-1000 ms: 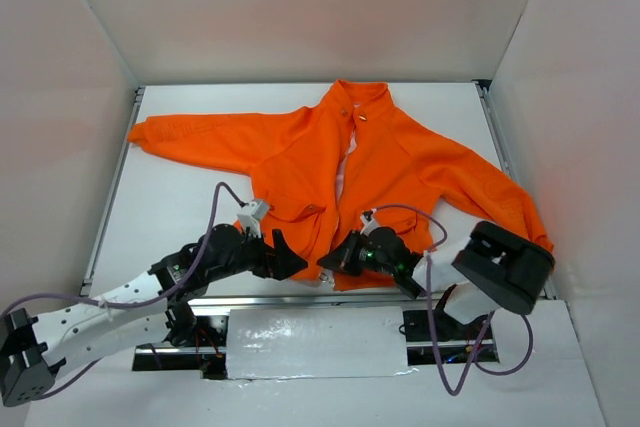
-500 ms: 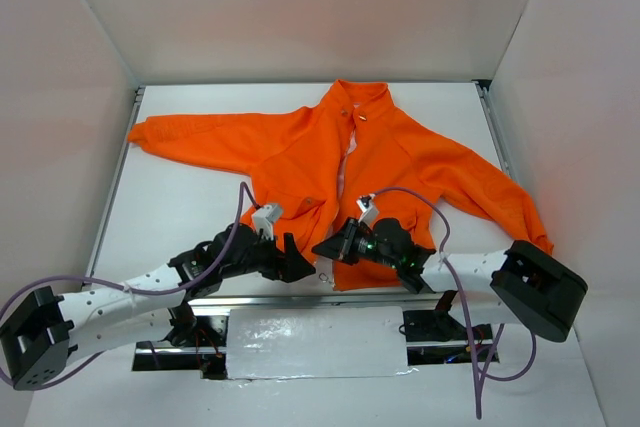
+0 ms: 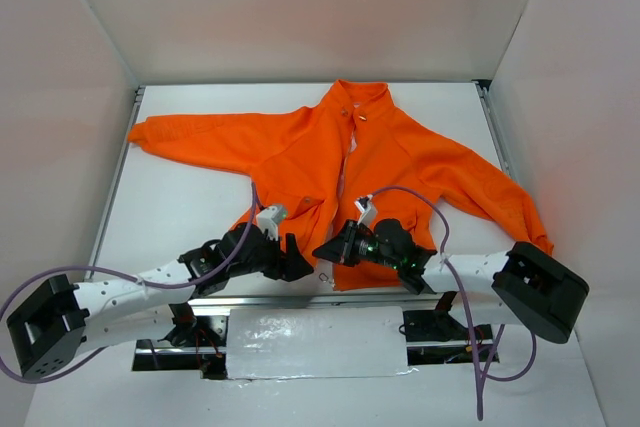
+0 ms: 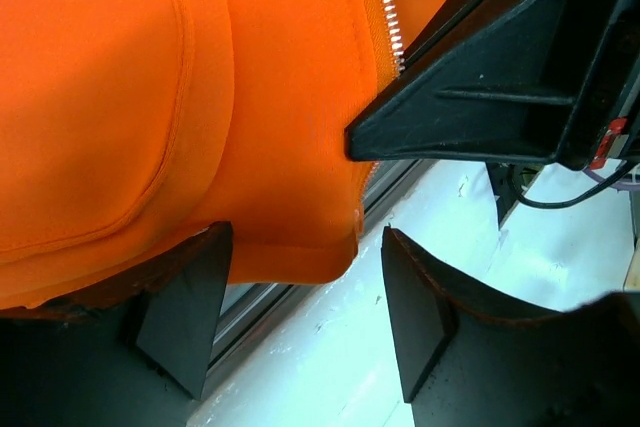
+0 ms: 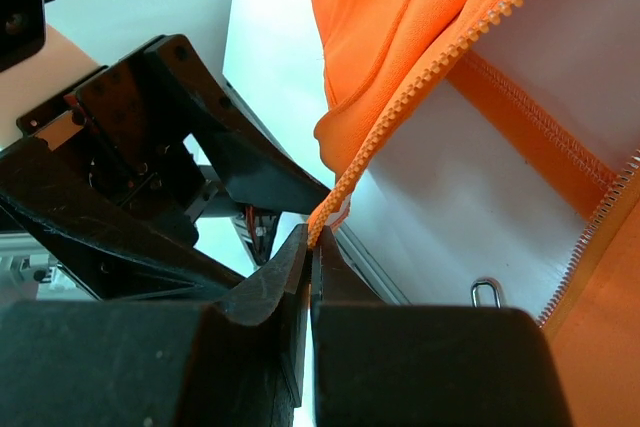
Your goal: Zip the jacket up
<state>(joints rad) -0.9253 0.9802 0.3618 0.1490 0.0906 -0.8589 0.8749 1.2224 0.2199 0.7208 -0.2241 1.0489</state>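
Soft, limp jacket (image 3: 370,162), best gripped at its zipper (image 5: 400,107) ends; the right gripper (image 5: 312,247) pinches the zipper's foot, the left gripper (image 4: 305,247) gapes around the hem (image 4: 290,259).

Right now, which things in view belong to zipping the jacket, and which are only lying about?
For the job: bright orange fleece jacket; its pale centre zipper; open left gripper at the hem; right gripper, shut on the zipper end.
Just there: white table; purple cables; white enclosure walls.

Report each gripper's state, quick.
Left gripper: open, straddling the bright orange fleece jacket hem.
Right gripper: shut on that jacket's toothed zipper edge.
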